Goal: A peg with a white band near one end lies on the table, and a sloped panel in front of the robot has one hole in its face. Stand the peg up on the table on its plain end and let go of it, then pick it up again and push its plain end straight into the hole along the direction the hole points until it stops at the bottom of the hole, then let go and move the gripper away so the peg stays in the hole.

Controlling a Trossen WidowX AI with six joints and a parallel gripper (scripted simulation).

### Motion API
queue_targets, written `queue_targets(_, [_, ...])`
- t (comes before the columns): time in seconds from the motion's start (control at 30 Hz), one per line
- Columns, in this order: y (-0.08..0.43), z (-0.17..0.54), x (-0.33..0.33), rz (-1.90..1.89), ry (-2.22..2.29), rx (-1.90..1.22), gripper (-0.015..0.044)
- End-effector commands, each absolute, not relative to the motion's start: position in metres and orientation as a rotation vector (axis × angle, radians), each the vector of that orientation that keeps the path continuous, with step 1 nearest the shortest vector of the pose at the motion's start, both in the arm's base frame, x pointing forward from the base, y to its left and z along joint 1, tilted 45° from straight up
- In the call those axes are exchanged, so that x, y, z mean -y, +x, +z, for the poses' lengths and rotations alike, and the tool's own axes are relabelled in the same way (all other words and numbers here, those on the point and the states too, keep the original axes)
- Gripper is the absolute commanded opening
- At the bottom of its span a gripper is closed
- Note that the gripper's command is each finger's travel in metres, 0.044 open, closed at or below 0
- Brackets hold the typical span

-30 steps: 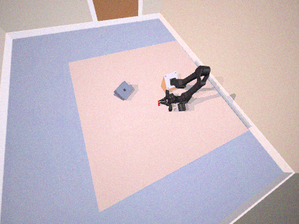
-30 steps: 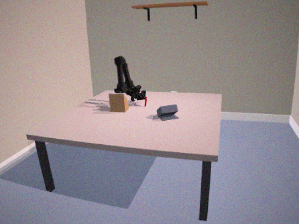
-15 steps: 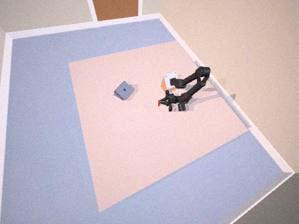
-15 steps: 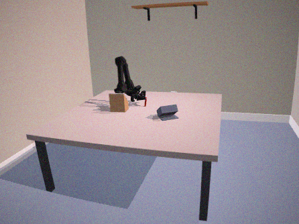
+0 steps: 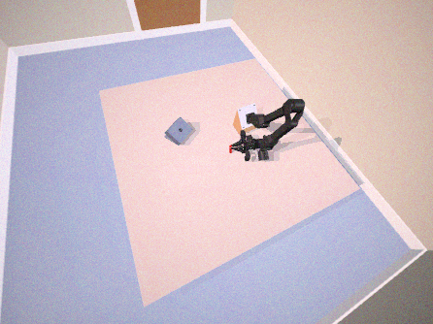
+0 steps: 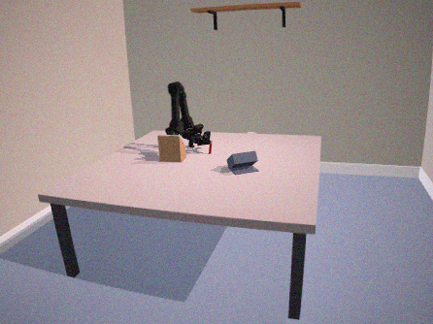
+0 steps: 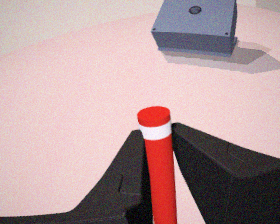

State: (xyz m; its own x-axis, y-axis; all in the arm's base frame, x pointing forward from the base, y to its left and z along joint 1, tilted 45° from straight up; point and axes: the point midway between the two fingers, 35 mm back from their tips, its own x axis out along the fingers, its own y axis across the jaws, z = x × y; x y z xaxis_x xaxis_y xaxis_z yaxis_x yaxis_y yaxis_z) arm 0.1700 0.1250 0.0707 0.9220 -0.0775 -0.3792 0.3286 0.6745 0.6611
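The red peg (image 5: pixel 230 149) (image 6: pixel 210 148) (image 7: pixel 163 185) stands about upright between the fingers, with its white-banded end up. In the wrist view the band shows just above the fingertips. My gripper (image 5: pixel 233 146) (image 6: pixel 209 142) (image 7: pixel 158 134) is shut on the peg near its banded end. The peg's plain end is out of the wrist view, and I cannot tell whether it touches the table. A blue-grey sloped panel (image 5: pixel 174 128) (image 6: pixel 243 160) (image 7: pixel 172 19) stands apart from the gripper, farther out from the robot. One dark hole (image 5: pixel 181 130) (image 7: pixel 195 10) shows in its face.
An orange wedge block (image 5: pixel 237 122) (image 6: pixel 171 148) with a white face (image 5: pixel 248 109) stands on the table (image 5: pixel 194 210) (image 6: pixel 146 187) beside the arm, close to the gripper. The arm partly covers its white face in the top view.
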Motion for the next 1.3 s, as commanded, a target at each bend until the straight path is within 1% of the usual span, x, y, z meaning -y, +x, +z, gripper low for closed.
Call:
queue_targets(0.0, [0.1686, 0.0697, -0.1267, -0.233, 0.801, -0.336, 0.005])
queue_targets(1.0, [0.1626, 0.0679, -0.1268, -0.247, 0.812, -0.286, 0.005])
queue_targets(1.03, [0.1636, 0.0688, -0.1249, -0.248, 0.812, -0.284, 0.0056])
queue_targets(1.13, [0.1636, 0.0687, -0.1248, -0.248, 0.812, -0.282, 0.013])
queue_targets(1.27, [0.1636, 0.0687, -0.1248, -0.248, 0.812, -0.282, 0.013])
